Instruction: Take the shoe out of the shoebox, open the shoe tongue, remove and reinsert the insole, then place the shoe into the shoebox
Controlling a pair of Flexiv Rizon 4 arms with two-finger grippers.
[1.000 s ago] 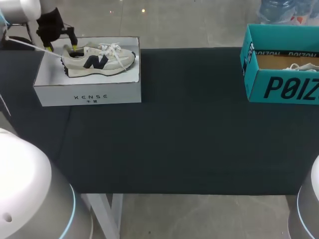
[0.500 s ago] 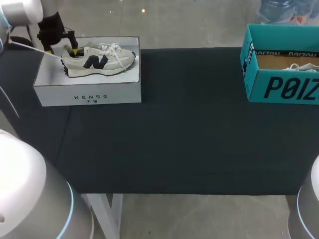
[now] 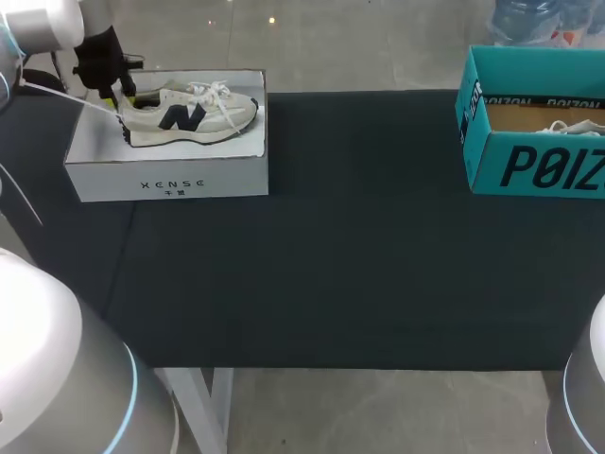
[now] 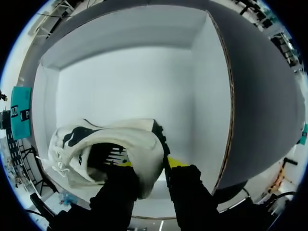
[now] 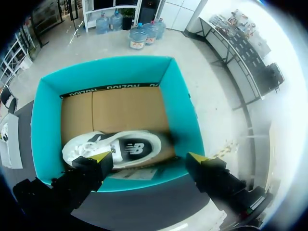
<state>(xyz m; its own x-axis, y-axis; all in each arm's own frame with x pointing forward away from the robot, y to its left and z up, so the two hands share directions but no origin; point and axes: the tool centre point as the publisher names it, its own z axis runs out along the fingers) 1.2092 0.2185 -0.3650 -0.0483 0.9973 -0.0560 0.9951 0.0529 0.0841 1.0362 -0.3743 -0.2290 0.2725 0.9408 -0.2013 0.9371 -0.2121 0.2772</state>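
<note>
Sneaker (image 3: 189, 115), cream-white with a dark logo on its side: it stands on its sole inside the open white cardboard shoebox (image 3: 170, 182), at the far left corner of the dark grey table cover (image 3: 359, 246). Its heel points toward the left arm's side and its toe toward the middle of the table.

Surroundings. The shoebox walls enclose the sneaker on all four sides, and the end wall stands just beside the heel. A teal cardboard box (image 3: 529, 165) with black print sits at the far right of the table, well apart from the white one, and is also open. On its brown floor lies a second pale sneaker (image 5: 118, 148) with a dark logo. The right gripper (image 5: 150, 157) hangs above this teal box. Its fingers are spread wide and released, and they touch nothing.

Grasp. The left gripper (image 4: 150, 163) is down in the white shoebox at the sneaker's heel. One finger (image 4: 118, 192) is inside the shoe opening. The other finger (image 4: 190, 192) is outside, between the heel and the box's end wall. Both are closing on the heel wall between them, but the gripper is not yet clenched on the sneaker.

Appearance. The upper is smooth and pale, with white laces tied loosely over the tongue. Dark outsole patches show at the heel and at the toe. Seen from the left wrist, the opening is dark inside, with faint pale marks on the insole.
</note>
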